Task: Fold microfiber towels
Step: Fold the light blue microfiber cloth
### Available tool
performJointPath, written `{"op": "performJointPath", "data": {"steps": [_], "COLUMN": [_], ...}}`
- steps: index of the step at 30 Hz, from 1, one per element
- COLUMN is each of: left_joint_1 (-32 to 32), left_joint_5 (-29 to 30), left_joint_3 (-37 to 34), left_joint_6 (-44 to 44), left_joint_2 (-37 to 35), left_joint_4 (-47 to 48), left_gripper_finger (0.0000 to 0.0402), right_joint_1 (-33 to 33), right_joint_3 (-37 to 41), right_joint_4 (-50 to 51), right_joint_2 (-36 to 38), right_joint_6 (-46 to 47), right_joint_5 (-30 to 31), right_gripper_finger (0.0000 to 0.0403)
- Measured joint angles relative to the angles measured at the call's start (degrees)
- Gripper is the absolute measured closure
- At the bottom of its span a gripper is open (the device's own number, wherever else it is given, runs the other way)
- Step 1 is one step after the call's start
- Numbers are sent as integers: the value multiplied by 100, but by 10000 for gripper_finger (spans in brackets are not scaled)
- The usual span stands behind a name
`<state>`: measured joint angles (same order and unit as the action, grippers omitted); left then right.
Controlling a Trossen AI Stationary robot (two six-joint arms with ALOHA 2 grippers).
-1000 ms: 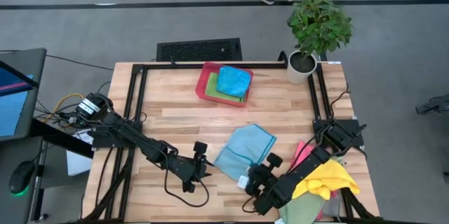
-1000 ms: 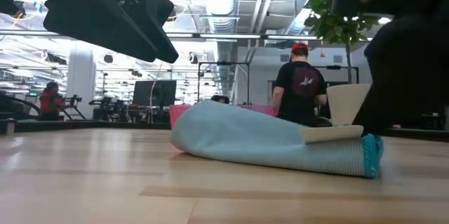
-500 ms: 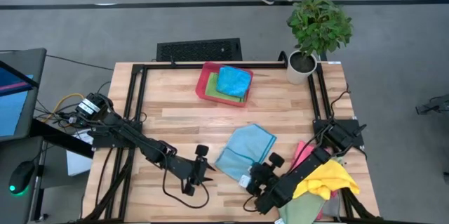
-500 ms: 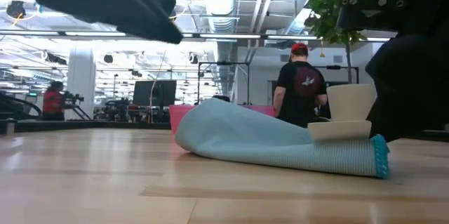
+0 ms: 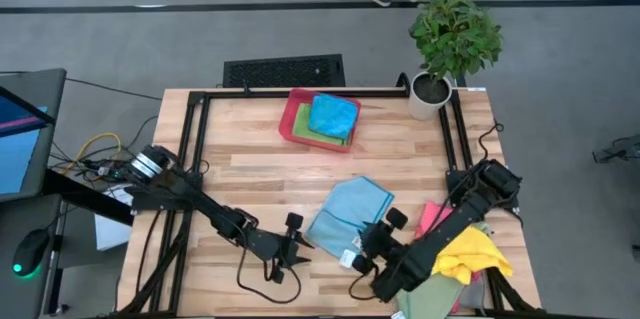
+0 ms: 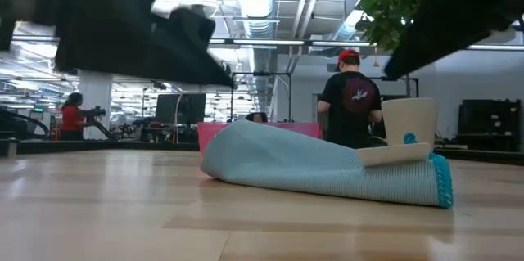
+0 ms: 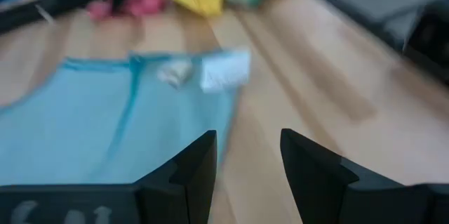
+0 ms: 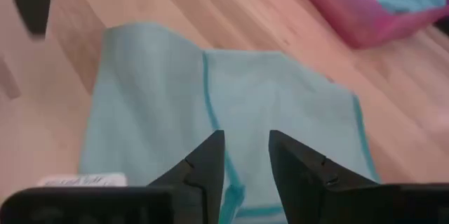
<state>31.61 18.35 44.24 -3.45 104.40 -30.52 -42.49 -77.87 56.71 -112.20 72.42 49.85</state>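
A light blue towel (image 5: pixel 348 214) lies partly folded on the table (image 5: pixel 250 169), just below the frame's centre in the high view. The left gripper (image 5: pixel 297 240) hovers at its lower left, fingers apart and empty; the right gripper (image 5: pixel 385 230) hangs at its lower right, fingers apart too. Folded towels fill the red tray (image 5: pixel 293 119) above.

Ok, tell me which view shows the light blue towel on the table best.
The high view: the whole light blue towel shows, folded over. The low view gives it edge-on; the left wrist and right wrist views crop it.
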Motion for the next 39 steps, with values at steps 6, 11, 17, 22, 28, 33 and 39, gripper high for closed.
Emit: {"op": "performJointPath", "data": {"steps": [6, 11, 17, 22, 28, 33, 39], "left_joint_1": [58, -57, -311, -330, -339, -366, -401], "left_joint_5": [500, 975, 511, 504, 631, 668, 764], "left_joint_3": [109, 110, 110, 109, 112, 113, 121], "left_joint_6": [135, 347, 725, 874, 1085, 1198, 1569], "left_joint_2": [251, 251, 251, 274, 505, 562, 546], "left_joint_4": [-9, 53, 147, 481, 623, 688, 923], "left_gripper_finger": [249, 249, 249, 249, 278, 324, 355], "right_joint_1": [366, 885, 1265, 1309, 1483, 1767, 2219], "right_joint_3": [-3, 41, 758, 1952, 3379, 3590, 3181], "right_joint_4": [-44, -191, -1246, -2632, -5332, -6520, -6985], "right_joint_2": [96, 485, 1598, 2560, 2714, 1913, 1033], "right_joint_6": [-942, -1869, -2845, -2941, -3172, -3530, -4749], "right_joint_5": [-35, -468, -939, -954, -1697, -2386, -3054], "right_gripper_finger": [262, 255, 252, 253, 253, 253, 253]}}
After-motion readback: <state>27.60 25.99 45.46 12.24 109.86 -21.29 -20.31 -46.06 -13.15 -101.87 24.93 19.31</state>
